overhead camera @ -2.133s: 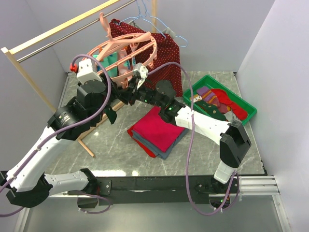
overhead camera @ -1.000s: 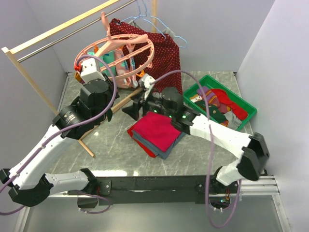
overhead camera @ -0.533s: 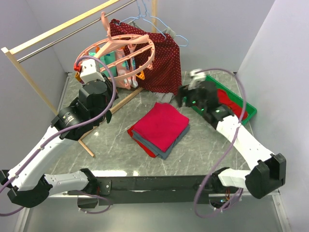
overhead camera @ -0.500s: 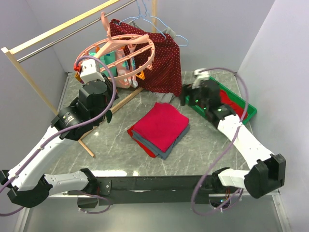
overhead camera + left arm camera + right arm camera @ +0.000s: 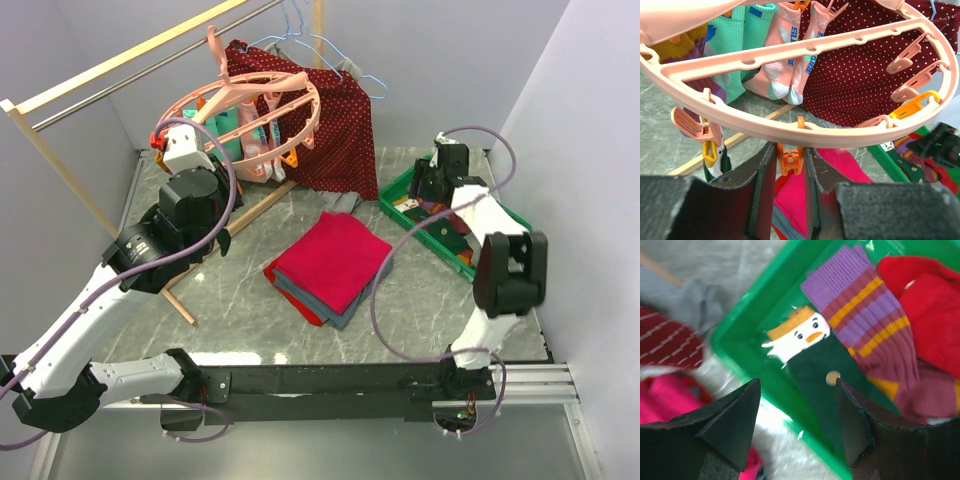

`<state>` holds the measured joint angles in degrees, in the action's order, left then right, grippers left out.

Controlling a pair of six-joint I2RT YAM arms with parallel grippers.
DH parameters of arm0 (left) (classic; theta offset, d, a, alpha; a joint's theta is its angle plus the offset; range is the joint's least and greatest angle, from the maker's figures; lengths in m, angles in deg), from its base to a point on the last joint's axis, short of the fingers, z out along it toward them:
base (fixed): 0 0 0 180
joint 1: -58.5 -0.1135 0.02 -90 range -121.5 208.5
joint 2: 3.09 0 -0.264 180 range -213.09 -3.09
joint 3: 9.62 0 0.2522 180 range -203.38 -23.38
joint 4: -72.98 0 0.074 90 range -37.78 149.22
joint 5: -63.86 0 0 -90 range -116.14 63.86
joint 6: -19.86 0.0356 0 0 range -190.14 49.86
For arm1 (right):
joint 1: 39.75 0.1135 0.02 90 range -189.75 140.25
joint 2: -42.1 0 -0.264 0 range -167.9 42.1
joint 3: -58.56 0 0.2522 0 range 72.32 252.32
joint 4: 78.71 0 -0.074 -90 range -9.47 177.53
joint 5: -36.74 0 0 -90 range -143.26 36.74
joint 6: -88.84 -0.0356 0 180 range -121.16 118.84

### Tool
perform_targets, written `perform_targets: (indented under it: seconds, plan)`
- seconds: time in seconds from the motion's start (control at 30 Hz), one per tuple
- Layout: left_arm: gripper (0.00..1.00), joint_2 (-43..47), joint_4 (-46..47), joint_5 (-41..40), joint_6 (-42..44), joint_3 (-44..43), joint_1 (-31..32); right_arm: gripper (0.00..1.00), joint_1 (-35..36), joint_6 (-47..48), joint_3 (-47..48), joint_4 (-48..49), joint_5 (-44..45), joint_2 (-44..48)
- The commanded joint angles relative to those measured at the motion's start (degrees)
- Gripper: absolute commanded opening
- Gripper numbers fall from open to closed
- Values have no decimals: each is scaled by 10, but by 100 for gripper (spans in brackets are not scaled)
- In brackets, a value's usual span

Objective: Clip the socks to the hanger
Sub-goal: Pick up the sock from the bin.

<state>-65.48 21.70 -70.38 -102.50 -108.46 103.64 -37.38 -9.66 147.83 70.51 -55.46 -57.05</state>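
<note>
Above the tray's (image 5: pixel 747 310) socks (image 5: pixel 860 305), the right gripper (image 5: pixel 797 385), brought back from the hanger (image 5: pixel 850 136), is held spread for another pick.

top view looks down from behind the 2 arm bases over the whole table (image 5: pixel 230 310). left wrist view sits close beside the hanger (image 5: pixel 815 132), facing outward. right wrist view looks down close into the green tray (image 5: pixel 755 310), at right in top view.
</note>
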Motion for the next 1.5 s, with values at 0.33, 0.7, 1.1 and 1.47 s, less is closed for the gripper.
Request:
perform_targets:
  seconds: [0.33, 0.7, 1.1, 1.47]
  plan:
    - [1, 13, 2, 10, 11, -8, -1, 65, 11, 52, 197, -126, 11, -219]
    - [1, 8, -1, 22, 5, -5, -1, 37, 27, 48, 257, -185, 20, -282]
    - [1, 12, 0, 24, 6, -3, -1, 0, 15, 25, 123, -67, 54, -119]
    - [1, 16, 4, 29, 10, -3, -1, 0, 0, 3, 3, 54, 5, 107]
